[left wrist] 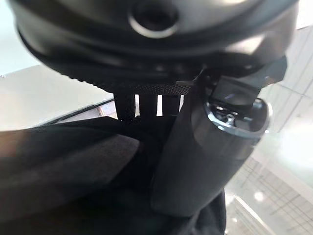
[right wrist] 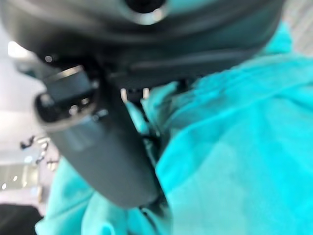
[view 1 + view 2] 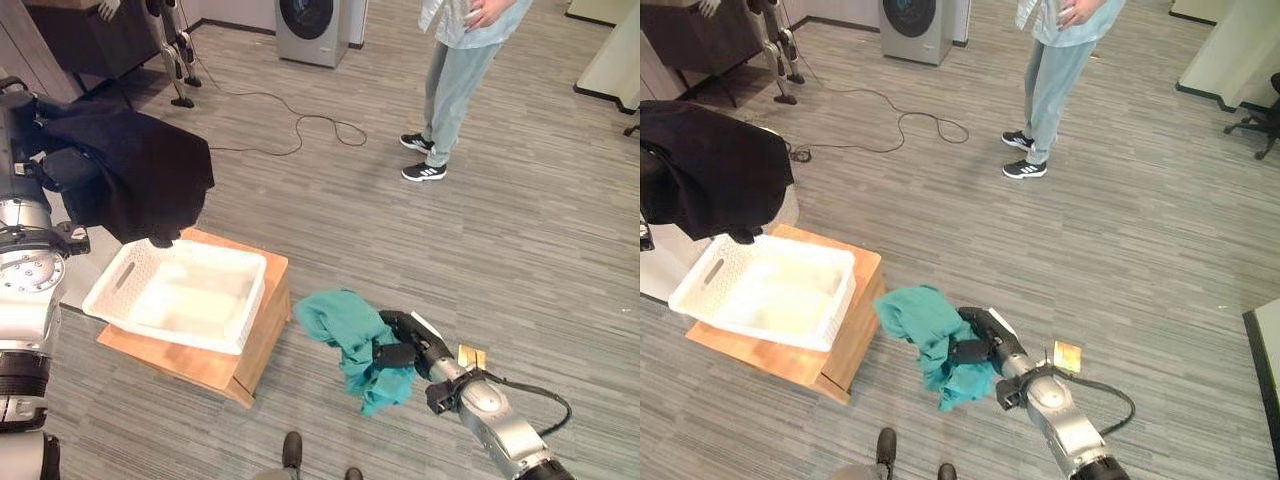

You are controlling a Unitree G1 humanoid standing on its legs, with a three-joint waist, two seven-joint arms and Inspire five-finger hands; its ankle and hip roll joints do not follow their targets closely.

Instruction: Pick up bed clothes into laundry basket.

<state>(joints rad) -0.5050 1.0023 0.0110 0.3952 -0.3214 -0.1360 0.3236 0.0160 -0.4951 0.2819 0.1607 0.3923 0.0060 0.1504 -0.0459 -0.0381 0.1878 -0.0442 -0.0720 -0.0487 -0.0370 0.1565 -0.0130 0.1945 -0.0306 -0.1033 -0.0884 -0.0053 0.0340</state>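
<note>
Teal cotton is bunching under our right hand (image 3: pixel 405 345), whose fingers (image 2: pixel 105 147) are curling into the folds of the teal garment (image 3: pixel 350 335) and pinching a gather of it as it hangs above the floor (image 3: pixel 480 240), just beside the wooden platform (image 3: pixel 225 365). We are judging this cloth soft, light and limp, so it will sag and trail from any single point; a deep bunch near the middle of the garment looks the safest hold. Our left hand (image 1: pixel 195 161) is gripping the black garment (image 3: pixel 140 175), thumb pressing into the dark fabric, and it is draping above the near corner of the white laundry basket (image 3: pixel 110 300) on the platform. A person (image 3: pixel 455 80) is standing well apart.
</note>
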